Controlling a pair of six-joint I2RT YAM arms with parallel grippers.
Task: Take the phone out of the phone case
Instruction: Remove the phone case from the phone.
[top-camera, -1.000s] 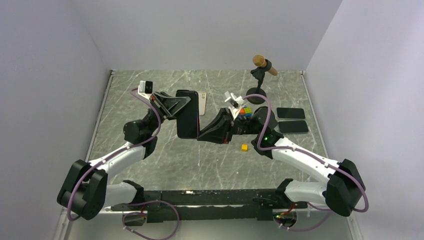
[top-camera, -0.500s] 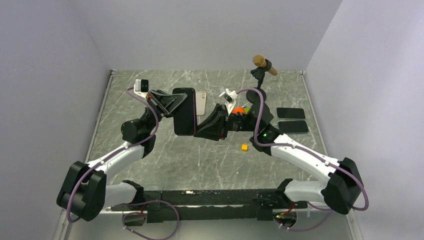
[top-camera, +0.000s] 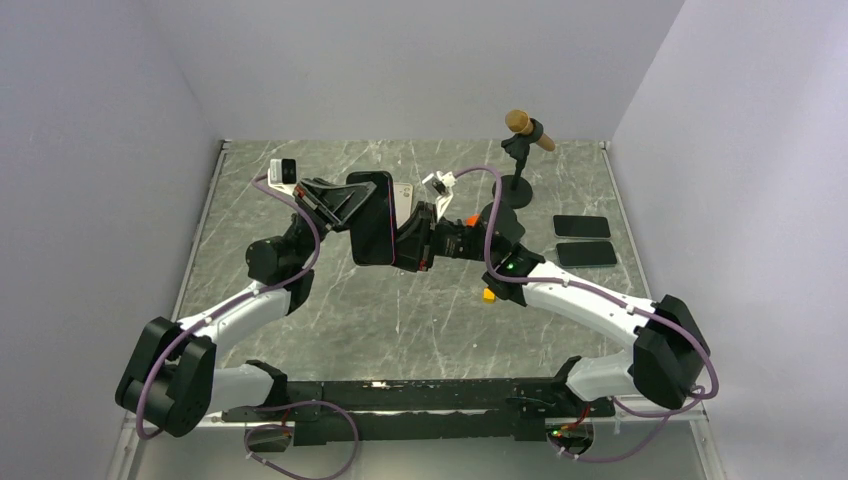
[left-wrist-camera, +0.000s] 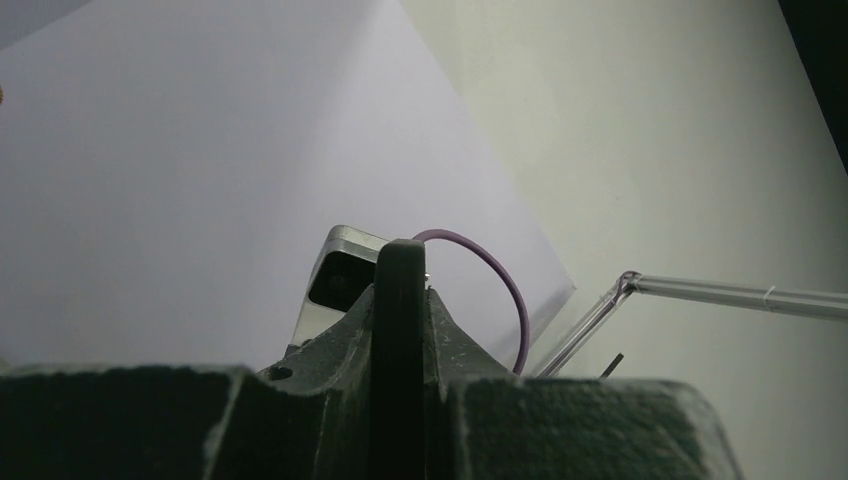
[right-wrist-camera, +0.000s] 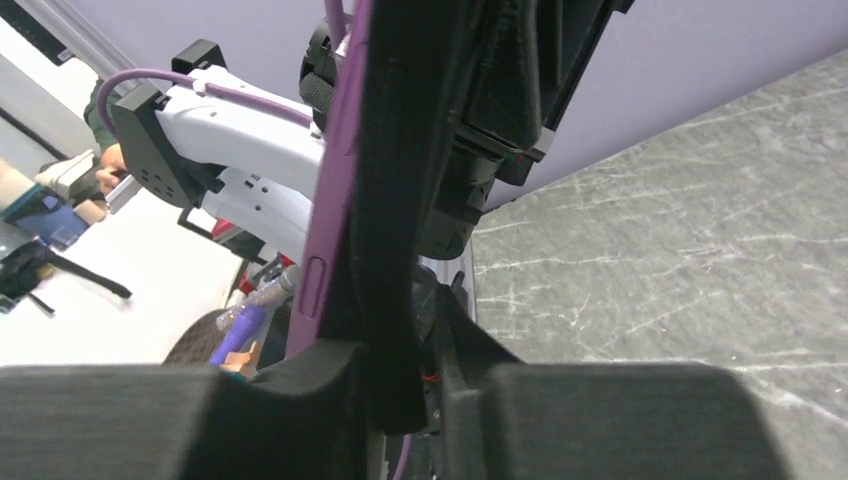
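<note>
A black phone (top-camera: 372, 225) in a purple case is held on edge above the table. My left gripper (top-camera: 352, 208) is shut on its upper left side; in the left wrist view the jaws (left-wrist-camera: 400, 295) clamp the thin black edge (left-wrist-camera: 400, 400). My right gripper (top-camera: 413, 238) sits at the phone's right side. In the right wrist view its jaws (right-wrist-camera: 402, 330) straddle the phone's black edge (right-wrist-camera: 400, 150), with the purple case (right-wrist-camera: 335, 180) on the left. The left finger touches it, and a slim gap shows at the right finger.
A pale phone (top-camera: 404, 200) lies on the table behind the held one. Two black phones (top-camera: 581, 226) (top-camera: 587, 253) lie at the right. A microphone on a stand (top-camera: 528, 130) stands at the back right. A small orange cube (top-camera: 488, 295) lies under the right arm.
My right gripper has moved left and up from below the phone's lower right corner until its jaws are around the phone's edge. The left gripper lifted the phone slightly.
</note>
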